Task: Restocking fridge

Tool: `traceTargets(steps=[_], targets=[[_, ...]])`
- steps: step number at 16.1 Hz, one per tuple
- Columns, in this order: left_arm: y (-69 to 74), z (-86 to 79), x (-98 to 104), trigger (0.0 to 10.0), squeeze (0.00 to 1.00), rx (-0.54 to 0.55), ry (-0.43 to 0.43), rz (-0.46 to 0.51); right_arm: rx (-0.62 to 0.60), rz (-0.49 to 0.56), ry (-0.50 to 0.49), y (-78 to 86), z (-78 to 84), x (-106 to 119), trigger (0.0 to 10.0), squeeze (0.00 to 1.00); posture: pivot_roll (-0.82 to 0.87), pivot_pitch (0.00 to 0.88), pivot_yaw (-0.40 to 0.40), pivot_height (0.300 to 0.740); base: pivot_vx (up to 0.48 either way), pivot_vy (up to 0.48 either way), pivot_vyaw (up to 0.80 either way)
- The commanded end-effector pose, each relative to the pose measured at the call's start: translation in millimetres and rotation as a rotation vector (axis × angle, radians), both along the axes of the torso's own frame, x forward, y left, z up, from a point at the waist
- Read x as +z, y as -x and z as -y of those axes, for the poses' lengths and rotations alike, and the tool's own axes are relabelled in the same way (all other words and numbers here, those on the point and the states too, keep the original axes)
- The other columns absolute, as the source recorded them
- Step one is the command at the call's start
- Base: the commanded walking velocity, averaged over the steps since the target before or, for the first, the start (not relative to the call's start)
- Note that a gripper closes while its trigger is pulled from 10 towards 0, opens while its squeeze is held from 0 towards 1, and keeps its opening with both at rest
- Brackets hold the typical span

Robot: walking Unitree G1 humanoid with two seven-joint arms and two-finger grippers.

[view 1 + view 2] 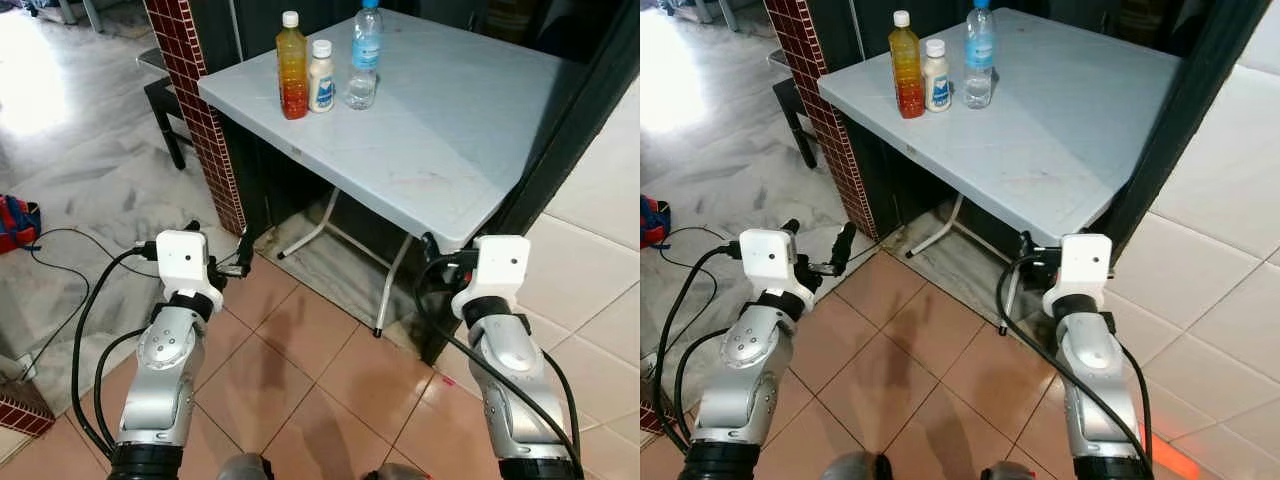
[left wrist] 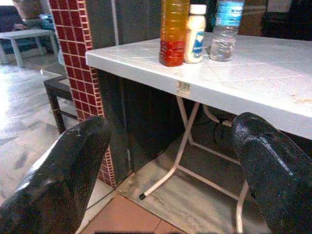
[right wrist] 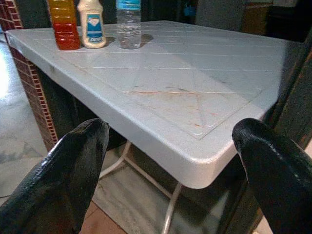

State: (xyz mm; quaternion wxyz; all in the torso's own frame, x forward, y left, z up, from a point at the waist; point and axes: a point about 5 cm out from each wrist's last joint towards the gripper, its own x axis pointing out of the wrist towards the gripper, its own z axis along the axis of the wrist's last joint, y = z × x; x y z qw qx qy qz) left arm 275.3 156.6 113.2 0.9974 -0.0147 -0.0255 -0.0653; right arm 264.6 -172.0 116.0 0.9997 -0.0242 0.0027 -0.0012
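Three upright bottles — tall orange-liquid bottle (image 1: 292, 65), squat white bottle (image 1: 321, 77), clear water bottle (image 1: 365, 57) — stand at the white bench's (image 1: 450, 130) far corner, ahead of both spread-fingered grippers, left gripper (image 2: 170, 161) nearer, right gripper (image 3: 170, 165) lower.

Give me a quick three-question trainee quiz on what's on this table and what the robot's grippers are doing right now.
1. How many bottles stand on the white table?
2. True or false: the left gripper holds the orange bottle.
3. Which bottle stands in the middle? A) clear water bottle B) small white bottle C) the orange one

Key: 1. Three. 2. False; both it and the right gripper are open and empty, higher than the table's edge. 3. B.
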Motion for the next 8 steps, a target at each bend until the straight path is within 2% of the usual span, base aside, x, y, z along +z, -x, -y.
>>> traceTargets(steps=[1, 3, 5, 8], targets=[[0.5, -5.6, 0.1, 10.0, 0.00, 0.010, -0.002, 0.003, 0.019, 0.025, 0.011, 0.4, -3.3, 5.7, 10.0, 0.00, -0.06, 0.072, 0.055, 0.740, 0.401, 0.000, 0.79], [-0.3, -2.3, 1.0, 10.0, 0.00, -0.004, -0.002, 0.006, 0.009, 0.025, 0.001, -0.9, -2.9, 6.2, 10.0, 0.00, -0.06, 0.073, 0.059, 0.740, 0.431, 0.000, 0.73], [-0.7, -0.5, 0.5, 10.0, 0.00, -0.011, -0.001, -0.002, 0.003, 0.040, -0.025, -1.0, -1.9, 7.4, 10.0, 0.00, -0.05, 0.074, 0.064, 0.740, 0.424, 0.000, 0.00], [-1.8, -3.2, 0.6, 10.0, 0.00, 0.002, -0.006, -0.009, -0.020, -0.002, -0.086, -3.3, -2.1, 1.4, 10.0, 0.00, -0.05, 0.078, 0.062, 0.740, 0.385, 0.284, 0.00]])
